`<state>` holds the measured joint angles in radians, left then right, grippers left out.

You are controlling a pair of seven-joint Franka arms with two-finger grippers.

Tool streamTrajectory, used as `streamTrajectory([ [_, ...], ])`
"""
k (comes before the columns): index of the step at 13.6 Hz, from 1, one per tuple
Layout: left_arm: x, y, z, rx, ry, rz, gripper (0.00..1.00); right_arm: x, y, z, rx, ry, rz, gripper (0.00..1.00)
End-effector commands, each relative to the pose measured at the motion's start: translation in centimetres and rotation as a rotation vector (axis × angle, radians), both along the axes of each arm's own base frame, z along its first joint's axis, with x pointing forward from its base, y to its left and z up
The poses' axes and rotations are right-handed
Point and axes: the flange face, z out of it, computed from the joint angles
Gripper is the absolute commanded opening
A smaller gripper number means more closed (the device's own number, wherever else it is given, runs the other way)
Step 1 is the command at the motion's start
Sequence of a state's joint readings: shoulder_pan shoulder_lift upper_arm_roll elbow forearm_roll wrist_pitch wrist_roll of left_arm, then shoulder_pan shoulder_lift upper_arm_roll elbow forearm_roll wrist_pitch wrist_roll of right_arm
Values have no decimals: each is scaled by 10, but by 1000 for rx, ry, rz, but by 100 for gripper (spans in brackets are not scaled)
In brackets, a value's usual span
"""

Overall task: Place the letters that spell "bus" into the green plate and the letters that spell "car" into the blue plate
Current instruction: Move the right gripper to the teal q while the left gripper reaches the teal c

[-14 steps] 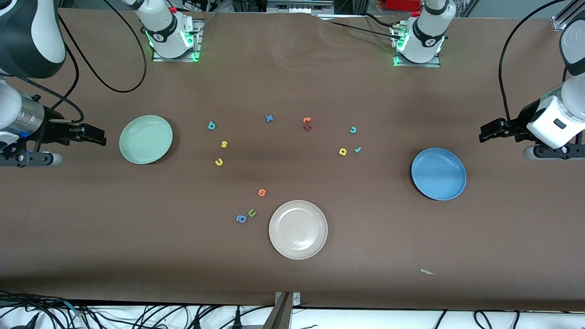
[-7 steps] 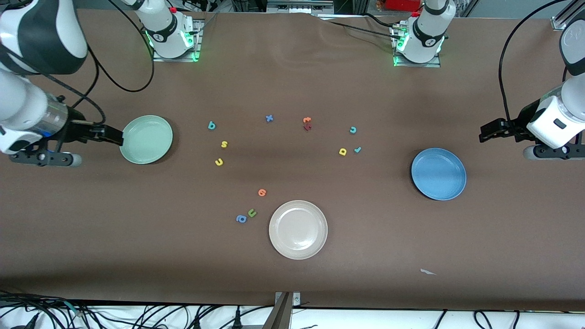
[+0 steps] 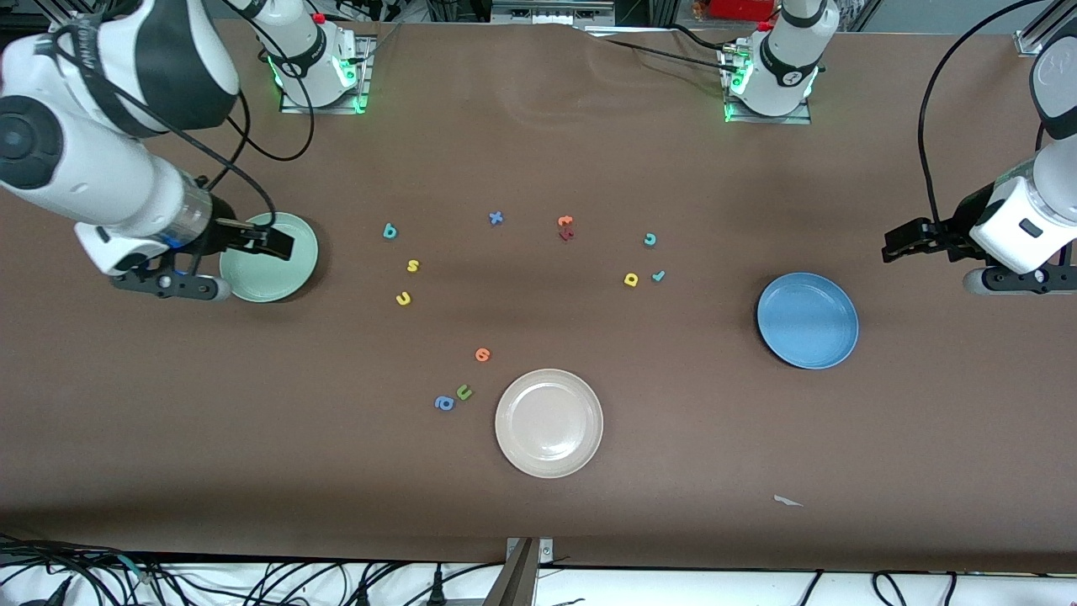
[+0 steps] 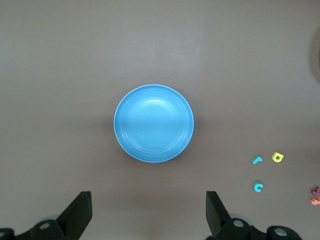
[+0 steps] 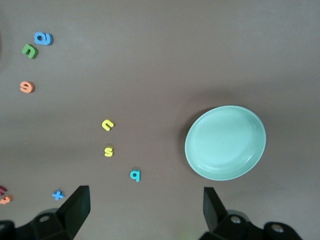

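Since the earlier frames the right gripper (image 3: 282, 244) has swung in over the green plate (image 3: 278, 273), fingers spread and empty. Just toward the table's middle lie the teal b (image 3: 389, 231), yellow s (image 3: 412, 266) and yellow u (image 3: 403, 298), small and flat, with bare table between them. Over the table's edge by the blue plate (image 3: 808, 321), the left gripper (image 3: 890, 246) waits, fingers spread.
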<state>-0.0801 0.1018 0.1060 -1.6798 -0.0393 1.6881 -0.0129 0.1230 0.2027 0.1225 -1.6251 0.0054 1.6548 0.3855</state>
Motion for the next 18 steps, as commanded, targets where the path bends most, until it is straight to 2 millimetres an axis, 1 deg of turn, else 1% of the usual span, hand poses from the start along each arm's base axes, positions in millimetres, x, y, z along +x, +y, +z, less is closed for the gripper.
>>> streamTrajectory([
  [1, 1, 1, 2, 31, -1, -13, 100, -15, 11, -18, -11, 20, -17, 100],
  [2, 1, 2, 2, 26, -2, -11, 100, -20, 12, -30, -10, 37, -17, 100],
  [3, 1, 2, 0, 23, 1, -10, 100, -27, 18, -43, -5, 45, -10, 99],
  [4, 6, -5, -12, 23, 17, -17, 100, -34, 19, -54, -4, 39, -8, 99],
  [5, 8, -9, -22, 11, 25, -19, 100, -45, 28, -69, -4, 30, 4, 99],
  [6, 11, -17, -32, -14, 15, -12, 100, -56, 29, -84, -10, 16, -23, 99],
  [7, 15, -31, -44, -28, 20, 10, 100, -69, 37, -99, -14, 7, -29, 99],
  [8, 19, -49, -55, -28, 27, 41, 100, -82, 42, -114, -16, -5, -24, 99],
  [10, 25, -86, -79, -28, 42, 82, 100, -96, 39, -144, -21, 7, -23, 99],
  [11, 27, -101, -92, -28, 53, 105, 100, -104, 37, -158, -23, 12, -25, 99],
  [12, 27, -121, -107, -30, 65, 114, 100, -113, 34, -172, -26, 19, -24, 99],
  [13, 25, -141, -123, -33, 71, 130, 100, -119, 32, -182, -27, 22, -25, 99],
  [14, 20, -160, -141, -37, 69, 155, 100, -124, 31, -192, -29, 29, -26, 99],
  [15, 10, -177, -160, -38, 66, 162, 100, -128, 29, -200, -30, 30, -27, 99],
  [16, -3, -191, -179, -36, 63, 153, 100, -133, 28, -209, -26, 24, -29, 99],
  [18, -27, -215, -209, -31, 75, 159, 100, -140, 28, -228, -14, 8, -31, 99],
])
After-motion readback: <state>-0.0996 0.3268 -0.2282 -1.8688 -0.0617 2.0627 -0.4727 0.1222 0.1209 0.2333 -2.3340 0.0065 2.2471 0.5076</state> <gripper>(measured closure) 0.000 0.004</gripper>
